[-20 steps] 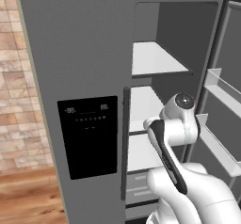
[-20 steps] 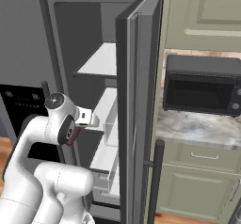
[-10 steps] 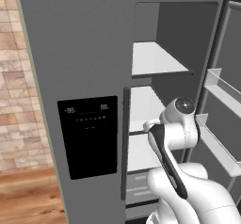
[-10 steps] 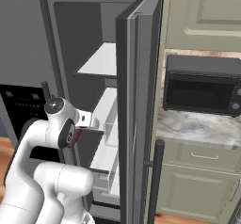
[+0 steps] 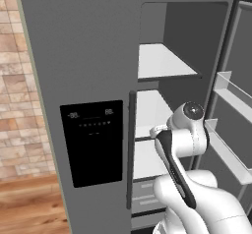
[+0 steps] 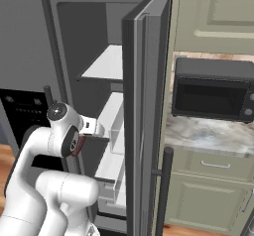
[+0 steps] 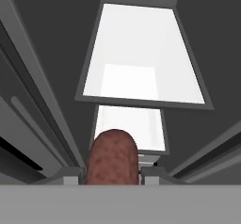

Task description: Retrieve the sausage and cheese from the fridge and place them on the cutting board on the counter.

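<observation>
In the hand view my gripper [image 7: 113, 173] is shut on the sausage [image 7: 113, 156], a dark reddish-brown cylinder with a rounded end standing up between the two fingertips. Past it lie the white shelves [image 7: 143, 53] of the fridge. The fridge [image 5: 88, 56] has its left door closed and its right door [image 6: 144, 106] swung open. My hand [image 6: 92, 126] is in front of the open compartment at the middle shelf [image 5: 147, 111]. The counter [image 6: 208, 133] shows to the right of the fridge. The cheese and the cutting board are out of view.
A black dispenser panel [image 5: 93, 139] sits on the closed left door beside a dark vertical handle [image 5: 132, 144]. The open door carries white bins [image 5: 231, 93]. A dark microwave [image 6: 213, 88] stands on the counter, with pale green cabinets [image 6: 208, 190] below.
The wrist has eased slightly downward in front of the middle shelf; the sausage stays in the grip.
</observation>
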